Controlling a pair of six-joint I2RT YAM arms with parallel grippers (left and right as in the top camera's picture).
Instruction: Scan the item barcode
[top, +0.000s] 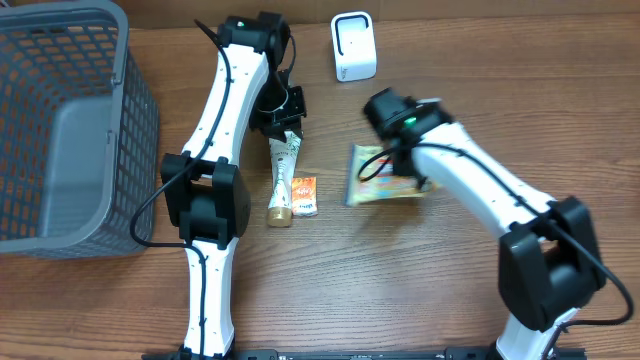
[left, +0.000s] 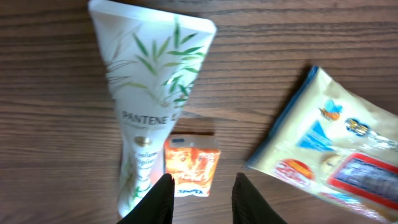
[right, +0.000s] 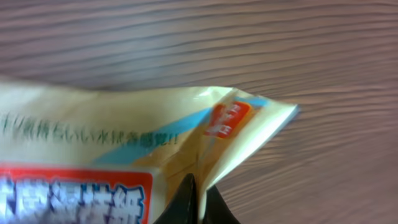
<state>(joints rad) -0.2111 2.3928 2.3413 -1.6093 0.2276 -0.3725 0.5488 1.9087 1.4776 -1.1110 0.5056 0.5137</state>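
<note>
Overhead, right arm (top: 480, 195) angled inward, right pincer (right: 194, 200) clamping yellow packet (top: 375, 182) edge

Brown table (top: 400, 290): wood grain, matt, finely ridged. Grey lattice basket (top: 142, 120): moulded plastic, dull. White leaf-printed tube (left: 152, 81): smooth plastic, soft sheen. Small orange sachet (left: 191, 163): glossy film. Yellow printed packet (left: 336, 155): shiny, crinkled plastic film. White box-shaped scanner (top: 354, 47): smooth plastic.

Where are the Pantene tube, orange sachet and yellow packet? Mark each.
Pantene tube (left: 152, 93): left wrist view, on its leaf-printed body.
orange sachet (left: 191, 163): left wrist view, on its middle.
yellow packet (left: 329, 143): left wrist view, on its printed face.
</note>
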